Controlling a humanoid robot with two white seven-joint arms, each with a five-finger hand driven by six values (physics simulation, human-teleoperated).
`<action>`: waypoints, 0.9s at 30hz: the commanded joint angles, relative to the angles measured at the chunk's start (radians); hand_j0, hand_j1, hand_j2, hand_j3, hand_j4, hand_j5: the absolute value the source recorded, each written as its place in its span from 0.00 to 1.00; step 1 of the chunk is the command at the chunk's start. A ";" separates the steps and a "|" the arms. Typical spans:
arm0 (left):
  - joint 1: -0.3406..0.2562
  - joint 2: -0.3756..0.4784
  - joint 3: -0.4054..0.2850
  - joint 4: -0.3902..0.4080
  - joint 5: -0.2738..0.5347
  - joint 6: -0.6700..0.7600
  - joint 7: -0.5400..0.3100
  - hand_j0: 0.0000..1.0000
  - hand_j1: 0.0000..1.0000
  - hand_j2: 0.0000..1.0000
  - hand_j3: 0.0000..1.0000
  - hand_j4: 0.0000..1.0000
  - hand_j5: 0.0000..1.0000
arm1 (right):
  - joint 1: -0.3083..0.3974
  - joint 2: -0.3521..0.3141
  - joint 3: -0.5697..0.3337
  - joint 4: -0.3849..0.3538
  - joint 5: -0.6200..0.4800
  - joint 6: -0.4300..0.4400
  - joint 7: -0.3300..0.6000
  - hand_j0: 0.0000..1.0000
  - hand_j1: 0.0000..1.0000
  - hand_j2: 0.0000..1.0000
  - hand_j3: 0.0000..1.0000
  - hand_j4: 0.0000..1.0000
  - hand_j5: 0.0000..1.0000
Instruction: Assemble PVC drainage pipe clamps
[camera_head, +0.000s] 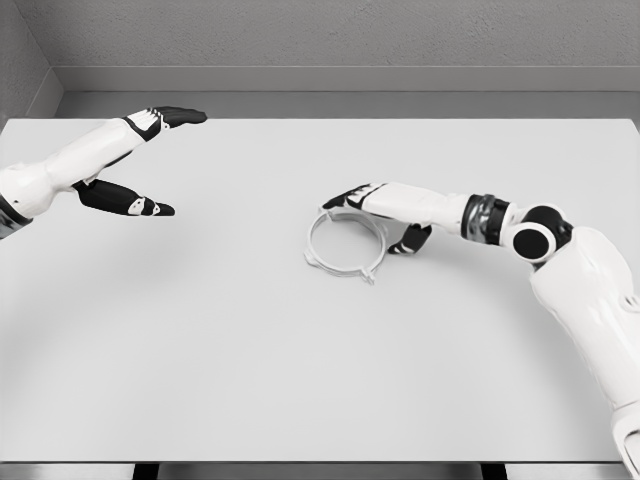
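Note:
A pale grey PVC pipe clamp (345, 243), a thin ring with small tabs on its rim, lies flat near the middle of the white table (300, 360). My right hand (365, 225) reaches in from the right and hovers over the ring's far right edge. Its fingers (347, 197) stretch out above the far rim and the thumb (410, 240) hangs just outside the ring's right side. I cannot tell whether it touches the ring; nothing is held. My left hand (178, 165) is at the far left, well away from the clamp, open with fingers and thumb spread wide.
A grey wall (330, 40) runs behind the table's far edge. The table's front edge is close to the bottom of the view, and my right forearm (480, 217) lies low over the right half of the surface.

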 joint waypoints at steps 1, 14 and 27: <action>-0.002 0.001 0.000 0.000 0.008 0.003 0.000 1.00 1.00 1.00 1.00 1.00 1.00 | 0.000 0.002 0.004 -0.001 -0.022 0.004 0.008 1.00 1.00 1.00 1.00 1.00 1.00; -0.002 0.001 0.000 0.000 0.009 0.003 0.000 1.00 1.00 1.00 1.00 1.00 1.00 | -0.021 0.011 0.001 0.022 -0.023 0.004 0.008 1.00 1.00 1.00 1.00 1.00 1.00; -0.002 0.001 0.000 0.000 0.008 0.003 0.000 1.00 1.00 1.00 1.00 1.00 1.00 | -0.040 -0.018 -0.097 0.047 -0.025 0.004 0.008 1.00 1.00 1.00 1.00 1.00 1.00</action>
